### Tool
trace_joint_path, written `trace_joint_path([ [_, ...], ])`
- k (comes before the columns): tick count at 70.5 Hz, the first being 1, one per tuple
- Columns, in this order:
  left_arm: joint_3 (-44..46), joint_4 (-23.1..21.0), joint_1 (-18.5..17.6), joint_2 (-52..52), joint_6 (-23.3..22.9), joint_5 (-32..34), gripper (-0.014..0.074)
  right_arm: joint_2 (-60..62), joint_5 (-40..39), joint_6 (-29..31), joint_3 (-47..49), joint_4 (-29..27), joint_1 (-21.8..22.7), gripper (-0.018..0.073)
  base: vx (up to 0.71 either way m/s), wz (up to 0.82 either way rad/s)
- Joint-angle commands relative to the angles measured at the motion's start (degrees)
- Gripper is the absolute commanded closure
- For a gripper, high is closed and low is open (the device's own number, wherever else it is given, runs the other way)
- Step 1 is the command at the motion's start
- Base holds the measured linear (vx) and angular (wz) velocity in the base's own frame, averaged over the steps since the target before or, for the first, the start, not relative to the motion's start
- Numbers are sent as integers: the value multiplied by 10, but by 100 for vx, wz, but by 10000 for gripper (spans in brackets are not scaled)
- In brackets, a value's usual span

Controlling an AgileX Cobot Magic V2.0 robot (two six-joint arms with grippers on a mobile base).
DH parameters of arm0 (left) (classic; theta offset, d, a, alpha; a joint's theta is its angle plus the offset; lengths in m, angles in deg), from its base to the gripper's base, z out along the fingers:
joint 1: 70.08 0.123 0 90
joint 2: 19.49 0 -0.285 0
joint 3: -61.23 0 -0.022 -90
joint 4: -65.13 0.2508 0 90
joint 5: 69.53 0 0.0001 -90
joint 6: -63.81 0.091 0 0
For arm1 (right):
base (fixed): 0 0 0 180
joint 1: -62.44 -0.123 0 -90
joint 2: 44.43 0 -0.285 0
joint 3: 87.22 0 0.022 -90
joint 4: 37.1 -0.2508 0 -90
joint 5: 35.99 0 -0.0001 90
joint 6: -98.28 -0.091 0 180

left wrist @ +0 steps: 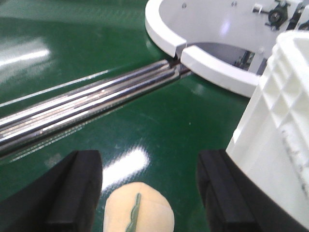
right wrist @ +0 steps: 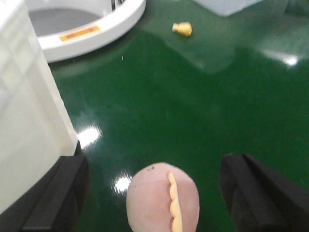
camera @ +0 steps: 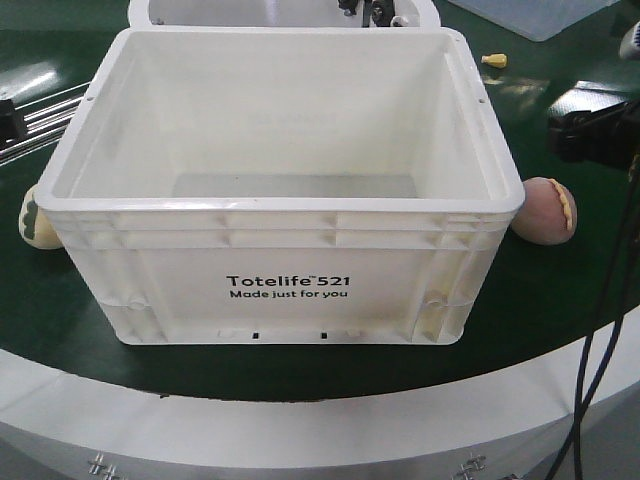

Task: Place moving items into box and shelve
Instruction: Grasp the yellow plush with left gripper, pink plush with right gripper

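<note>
A white plastic box [camera: 180,290], printed "Totelife 521", sits open-topped on a glossy green table [camera: 560,330], its grey floor showing. A cream, rounded toy [left wrist: 140,212] with a green wavy stripe lies on the table just beside the box's left wall. The left gripper [left wrist: 149,169] hangs high off to the left of it with its black fingers [left wrist: 72,188] spread wide. A pink, rounded toy [right wrist: 161,203] with a yellow crimped ridge lies just beside the box's right wall. The right gripper [right wrist: 157,179] hangs high off to the right of it the same way, spread wide and not gripping. Beyond the box's right rear corner lies a small yellow piece [camera: 493,61]. Shiny metal rails [left wrist: 87,101] run away from the box's left side, toward a white curved rim [left wrist: 203,38] behind the box.
</note>
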Motion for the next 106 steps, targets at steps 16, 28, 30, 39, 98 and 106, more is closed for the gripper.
trace_joint_path([
  [16,22,-4,0,-24,-5,47,51,-55,-41,-2,21,-7,3,-26,0,0],
  [28,22,-4,0,-30,-5,49,51,-81,-41,-2,21,-27,3,-26,0,0],
  [30,22,-4,0,-30,-5,49,51,-84,-41,-2,21,-28,3,-26,0,0],
  [39,22,-4,0,-31,-5,49,51,-100,-38,-2,21,-28,3,-26,0,0],
  [98,22,-3,0,-31,-5,48,51,-189,-35,12,21,-23,3,353,0,0],
  [106,22,-3,0,-31,-5,49,51,-195,-29,13,21,-23,3,579,0,0],
])
